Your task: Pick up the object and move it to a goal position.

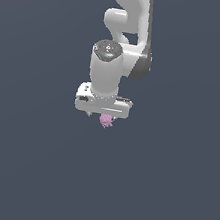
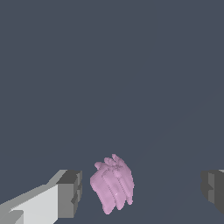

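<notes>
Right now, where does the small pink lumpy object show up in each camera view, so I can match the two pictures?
Exterior view: the pink object sits at mid-frame, directly under the white gripper.
Wrist view: the pink object is low in the picture, between the two grey fingertips, nearer this one and touching neither.
Shared landmark: the gripper itself, open around the object.

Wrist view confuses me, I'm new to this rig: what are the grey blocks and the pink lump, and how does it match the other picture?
Both are simulator renders. The exterior view shows a white robot arm from outside, with its gripper pointing down. The wrist view looks out from the arm's wrist between the fingers, which are the grey blocks. They stand wide apart, so the gripper is open. The pink lump is the object to pick up, lying between the fingers, nearer one. Nothing is held.
</notes>
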You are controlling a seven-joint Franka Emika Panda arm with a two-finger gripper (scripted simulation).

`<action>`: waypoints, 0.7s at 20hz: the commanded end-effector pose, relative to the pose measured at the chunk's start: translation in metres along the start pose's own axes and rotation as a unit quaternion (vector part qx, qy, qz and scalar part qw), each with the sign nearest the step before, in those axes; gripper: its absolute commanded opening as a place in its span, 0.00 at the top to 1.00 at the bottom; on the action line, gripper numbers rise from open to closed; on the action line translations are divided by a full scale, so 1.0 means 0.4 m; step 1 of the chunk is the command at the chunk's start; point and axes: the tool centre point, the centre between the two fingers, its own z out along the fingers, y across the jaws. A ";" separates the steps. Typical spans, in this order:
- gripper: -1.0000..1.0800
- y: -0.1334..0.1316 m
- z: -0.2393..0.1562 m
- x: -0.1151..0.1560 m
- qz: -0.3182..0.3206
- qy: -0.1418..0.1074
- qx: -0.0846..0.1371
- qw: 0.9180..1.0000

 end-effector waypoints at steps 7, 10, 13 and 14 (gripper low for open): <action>0.04 0.002 0.007 -0.015 0.002 -0.010 0.003 1.000; 0.04 0.003 0.011 -0.022 0.002 -0.015 0.005 1.000; 0.04 0.003 0.011 -0.022 0.002 -0.014 0.005 1.000; 0.04 0.003 0.010 -0.021 0.002 -0.014 0.005 1.000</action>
